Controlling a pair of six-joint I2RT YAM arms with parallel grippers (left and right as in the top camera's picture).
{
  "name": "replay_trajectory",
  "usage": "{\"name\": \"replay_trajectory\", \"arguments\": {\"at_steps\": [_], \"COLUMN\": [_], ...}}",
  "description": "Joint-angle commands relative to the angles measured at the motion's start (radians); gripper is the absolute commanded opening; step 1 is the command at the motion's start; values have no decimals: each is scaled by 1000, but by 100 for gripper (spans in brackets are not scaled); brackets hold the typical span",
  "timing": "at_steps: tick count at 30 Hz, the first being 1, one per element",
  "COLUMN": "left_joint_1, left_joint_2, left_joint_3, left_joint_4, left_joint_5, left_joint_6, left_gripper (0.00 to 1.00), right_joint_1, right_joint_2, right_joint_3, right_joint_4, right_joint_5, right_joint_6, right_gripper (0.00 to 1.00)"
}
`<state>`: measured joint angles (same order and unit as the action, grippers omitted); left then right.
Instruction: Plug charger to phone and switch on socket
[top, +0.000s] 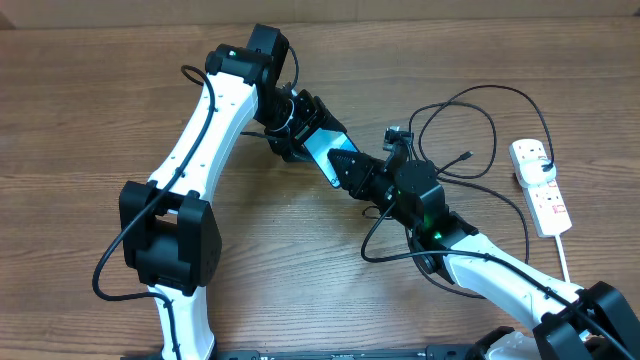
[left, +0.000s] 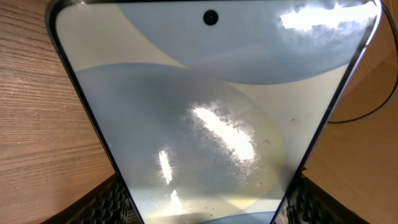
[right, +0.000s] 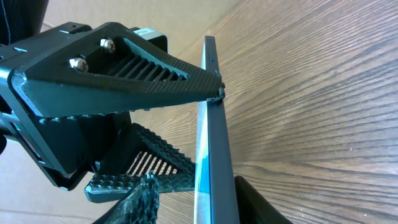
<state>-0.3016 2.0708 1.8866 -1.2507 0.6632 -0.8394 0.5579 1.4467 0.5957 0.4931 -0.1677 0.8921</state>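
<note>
**Securing the Phone Before Plugging In**

Left pincer, upper centre of the overhead frame: clenched on the phone, one finger on each long edge, with the screen facing its camera. The phone sits at frame centre, apparently held clear of the bench.

Right pincer, just right of centre: its fingers stand either side of the phone's thin edge. Whether they bear on it cannot be told.

Charger, upper right: lies in loose loops on the bench. Its connector tip is unplugged and well apart from the phone.

Socket, far right: untouched.

Step in hand, as judged: taking a second hold on the phone. To do it well:
1. Seat the right fingers squarely on the flat faces, not on a corner.
2. Leave the port end uncovered.
3. Keep the left hold firm until the right is sure.
4. Avoid twisting, since a slim body can slip between two holds.
</note>
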Motion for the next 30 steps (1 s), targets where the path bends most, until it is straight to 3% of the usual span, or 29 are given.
{"name": "replay_trajectory", "arguments": {"at_steps": [1,11,22,27,30], "left_joint_1": [-8,-21,-33,-33,-33], "left_joint_2": [2,2,2,2,2], "left_joint_3": [26,26,26,26,26], "left_joint_4": [4,4,6,6,10], "left_joint_5": [44,45,37,32,31], "left_joint_6": [-31,-54,-54,-14,14], "left_gripper": [58,57,58,75,100], "right_joint_1": [10,11,10,10,10], "right_joint_2": [5,5,5,5,5], "right_joint_3": [7,6,6,7,7], "right_joint_4": [7,7,9,9,8], "right_joint_5": [10,8,-10,-18,-20], "right_joint_6": [28,29,29,29,29], "right_gripper": [35,17,5,4,4]}}
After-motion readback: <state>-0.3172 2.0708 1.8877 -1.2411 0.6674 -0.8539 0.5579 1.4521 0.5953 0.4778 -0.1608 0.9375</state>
